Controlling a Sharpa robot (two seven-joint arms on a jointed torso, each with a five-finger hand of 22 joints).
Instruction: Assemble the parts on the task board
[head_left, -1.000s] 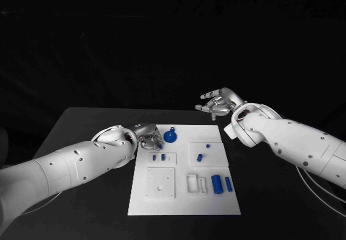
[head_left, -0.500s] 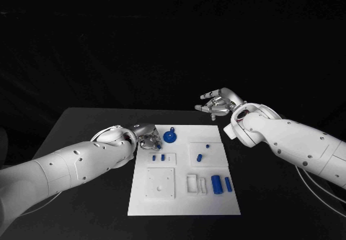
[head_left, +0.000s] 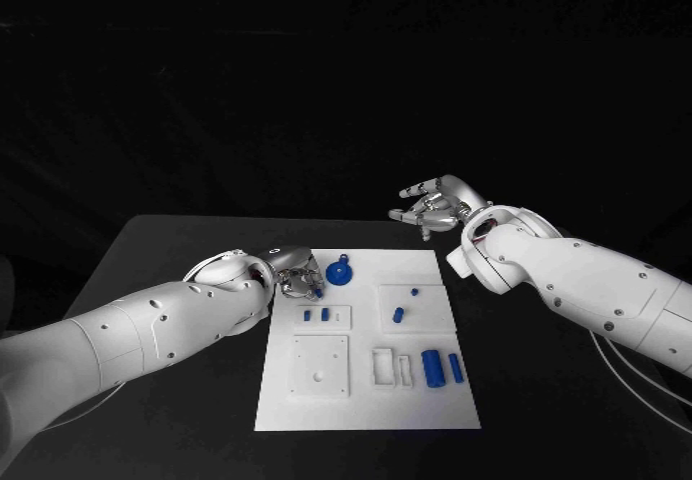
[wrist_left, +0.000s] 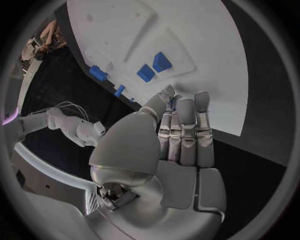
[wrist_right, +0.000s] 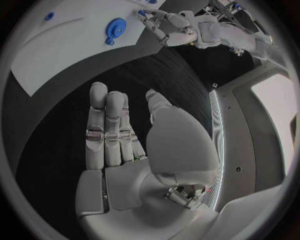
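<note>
The white task board (head_left: 368, 400) lies in the middle of the black table. A round blue part (head_left: 340, 272) sits near its far edge, also the round blue part (wrist_right: 115, 27) in the right wrist view. Two small blue parts (head_left: 317, 315) lie just nearer, and two blue cylinders (head_left: 443, 367) lie at the near right. My left hand (head_left: 299, 278) hangs over the board's far left corner, beside the round part. Its fingers (wrist_left: 186, 125) are curled in toward the thumb. A sliver of blue shows at the thumb tip; whether it is pinched is unclear. My right hand (head_left: 433, 208) is raised beyond the far right corner, holding nothing.
A raised square block (head_left: 322, 364) stands at the board's near left and a white slotted holder (head_left: 387, 366) beside the cylinders. Two more blue parts (head_left: 405, 305) lie in a square recess right of centre. Black table surface (head_left: 173, 250) surrounds the board.
</note>
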